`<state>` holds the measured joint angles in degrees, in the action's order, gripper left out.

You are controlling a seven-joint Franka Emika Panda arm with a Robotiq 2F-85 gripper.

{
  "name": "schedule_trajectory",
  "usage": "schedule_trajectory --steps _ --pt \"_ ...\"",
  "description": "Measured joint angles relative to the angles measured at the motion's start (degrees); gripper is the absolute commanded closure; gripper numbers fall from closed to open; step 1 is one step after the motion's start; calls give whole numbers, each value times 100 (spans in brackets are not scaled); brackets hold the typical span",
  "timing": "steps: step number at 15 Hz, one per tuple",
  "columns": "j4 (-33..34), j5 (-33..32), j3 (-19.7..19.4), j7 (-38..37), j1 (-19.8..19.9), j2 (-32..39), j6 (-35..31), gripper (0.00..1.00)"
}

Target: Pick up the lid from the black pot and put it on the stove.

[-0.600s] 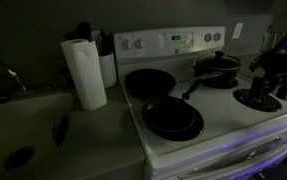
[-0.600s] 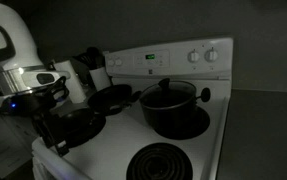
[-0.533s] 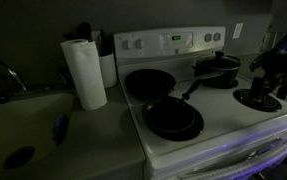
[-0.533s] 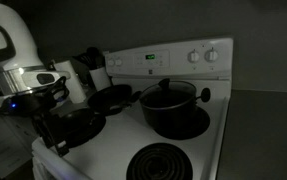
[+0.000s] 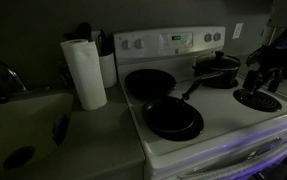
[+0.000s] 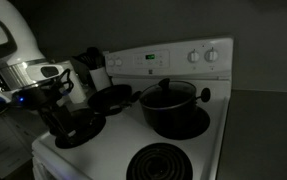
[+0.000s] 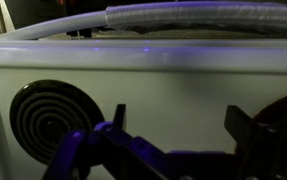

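The black pot (image 5: 217, 70) stands on the back burner of the white stove (image 5: 221, 122), its short handles at the sides. It also shows in an exterior view (image 6: 169, 102). The lid (image 6: 166, 88) rests on the pot, dim, with a small knob. My gripper (image 5: 262, 72) hangs open and empty above the stove's front part, apart from the pot; it also shows in an exterior view (image 6: 61, 112). In the wrist view the open fingers (image 7: 183, 122) frame bare white stovetop (image 7: 173, 85).
Two black frying pans (image 5: 148, 82) (image 5: 173, 118) sit on the other burners. A bare coil burner (image 5: 255, 98) lies below the gripper and shows in the wrist view (image 7: 45, 115). A paper towel roll (image 5: 83, 72) and a sink (image 5: 23, 125) are beside the stove.
The gripper has risen a little and shifted inward over the stove. The pot, lid and pans have not moved.
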<state>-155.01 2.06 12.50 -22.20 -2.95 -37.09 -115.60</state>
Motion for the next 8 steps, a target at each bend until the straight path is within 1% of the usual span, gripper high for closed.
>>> schedule_trajectory --steps 4,8 --pt "113 -528 -150 7 218 7 -424 0" --pt "368 -857 -482 170 528 56 -754 0"
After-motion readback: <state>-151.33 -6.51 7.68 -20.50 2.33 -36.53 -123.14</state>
